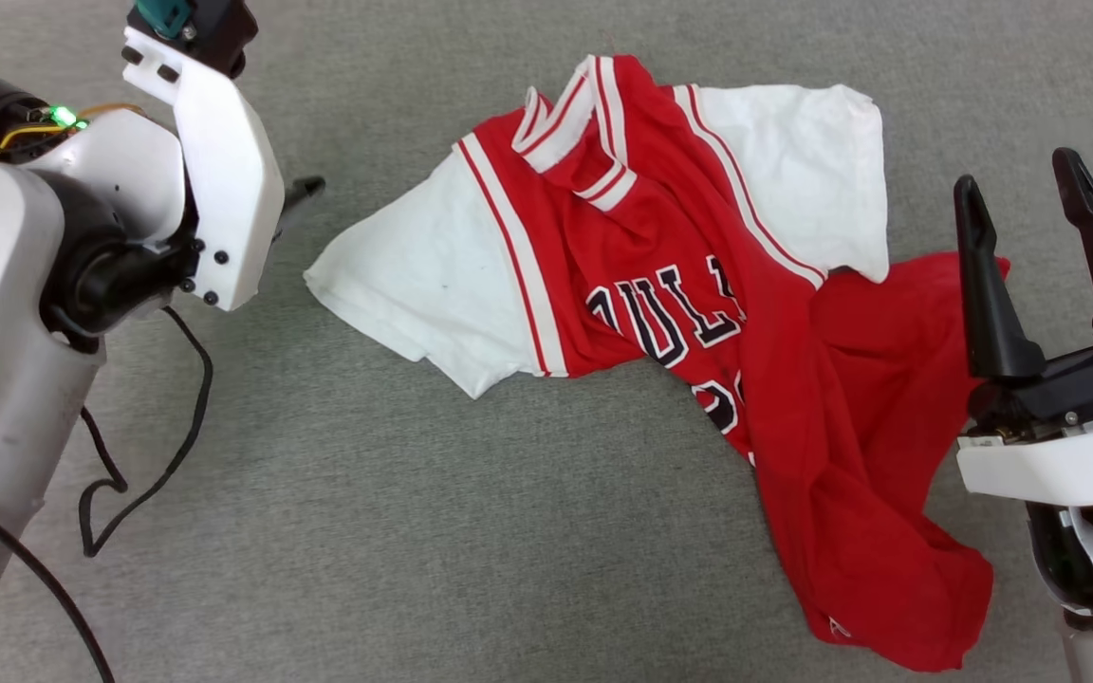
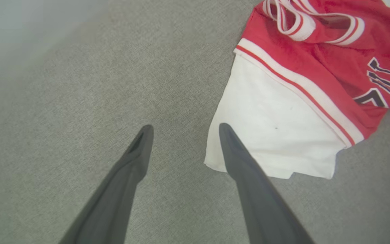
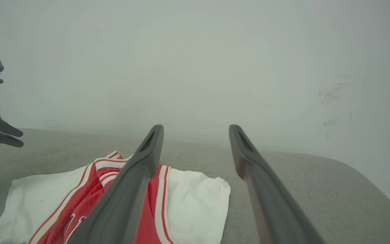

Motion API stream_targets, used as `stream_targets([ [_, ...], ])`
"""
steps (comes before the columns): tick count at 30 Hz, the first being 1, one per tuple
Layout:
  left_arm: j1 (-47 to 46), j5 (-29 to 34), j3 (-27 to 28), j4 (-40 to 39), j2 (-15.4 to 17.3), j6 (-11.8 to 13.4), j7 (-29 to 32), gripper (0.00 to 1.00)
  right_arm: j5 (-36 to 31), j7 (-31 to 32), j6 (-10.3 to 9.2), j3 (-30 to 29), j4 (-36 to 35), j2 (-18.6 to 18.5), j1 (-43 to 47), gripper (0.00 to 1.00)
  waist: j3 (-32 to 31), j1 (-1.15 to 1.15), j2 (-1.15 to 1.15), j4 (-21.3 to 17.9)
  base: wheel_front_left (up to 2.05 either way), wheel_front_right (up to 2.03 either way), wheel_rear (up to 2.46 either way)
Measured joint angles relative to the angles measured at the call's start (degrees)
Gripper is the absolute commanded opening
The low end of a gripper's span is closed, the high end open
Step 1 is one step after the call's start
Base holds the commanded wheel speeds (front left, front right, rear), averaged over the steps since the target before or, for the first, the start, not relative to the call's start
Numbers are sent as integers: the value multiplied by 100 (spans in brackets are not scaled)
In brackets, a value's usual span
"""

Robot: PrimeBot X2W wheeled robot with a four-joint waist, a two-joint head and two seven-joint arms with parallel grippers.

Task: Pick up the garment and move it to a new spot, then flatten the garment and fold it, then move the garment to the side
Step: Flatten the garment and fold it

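The garment [image 1: 646,232] lies crumpled on the grey padded surface [image 1: 414,531], red with white sleeves, striped collar at the far side and black letters partly folded under. Its red lower part trails toward the near right. My left gripper [image 2: 185,126] hovers open just off the left white sleeve [image 2: 273,128], one finger over that sleeve's edge, holding nothing. My right gripper [image 1: 1018,169] stands open at the right, beside the red hem bunched there, and is empty. In the right wrist view the garment [image 3: 195,203] lies below and left of the right gripper [image 3: 196,127].
A black cable [image 1: 143,455] loops on the surface beside my left arm. A pale wall [image 3: 195,67] rises behind the surface, whose rounded edge [image 3: 357,173] curves down at the right. Bare grey surface lies near me and to the left of the garment.
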Motion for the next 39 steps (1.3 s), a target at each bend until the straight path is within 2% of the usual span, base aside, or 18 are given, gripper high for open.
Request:
stream_targets([
  [5, -179, -311, -343, 193, 51, 0, 697, 100, -56, 5, 0, 192, 40, -29, -120, 100, 187, 0, 0, -156, 0, 0, 0],
  [10, -182, -528, -704, 396, 123, 0, 1159, 100, -75, 10, 0, 331, 142, -122, -405, 100, 405, 0, 0, -296, 0, 0, 0],
  [13, -250, -594, -977, 331, 272, 1, 1359, 100, -92, 10, 0, 388, 227, -176, -544, 100, 511, 0, 0, -344, 0, 0, 0],
  [14, -286, -619, -1066, 293, 309, 1, 1383, 64, -92, 13, 0, 412, 263, -199, -591, 100, 534, 0, 0, -352, 0, 0, 0],
  [15, -315, -641, -1126, 263, 343, 2, 1383, 15, -91, 16, 0, 414, 301, -224, -630, 100, 549, 0, 0, -350, 0, 0, 0],
  [16, -324, -683, -1163, 257, 363, 2, 1361, 0, -91, 16, 0, 408, 336, -252, -670, 100, 553, 0, 0, -337, 0, 0, 0],
  [22, -338, -896, -1366, 171, 392, 1, 935, 0, -188, 103, 0, 205, 260, -581, -1140, 100, 460, 0, 0, -177, 0, 0, 0],
  [26, -337, -1077, -1349, 10, 538, 0, 644, 0, -212, 701, 0, 86, 152, -1037, -1718, 100, 349, 0, 0, -21, 0, 0, 0],
  [30, -337, -1151, -1330, -292, 688, 0, 353, 0, 145, 1972, 0, 319, 447, -1615, -2263, 100, 284, 0, 0, 160, 0, 0, 0],
  [34, -324, -1167, -1345, -538, 764, 0, 159, 0, 831, 3405, 0, 864, 843, -2241, -2835, 100, 286, 0, 0, 363, 0, 0, 0],
  [39, -311, -1161, -1365, -792, 787, 0, -5, 0, 1647, 5086, 0, 1637, 1506, -2689, -3665, 100, 401, 0, 0, 523, 0, 0, 0],
])
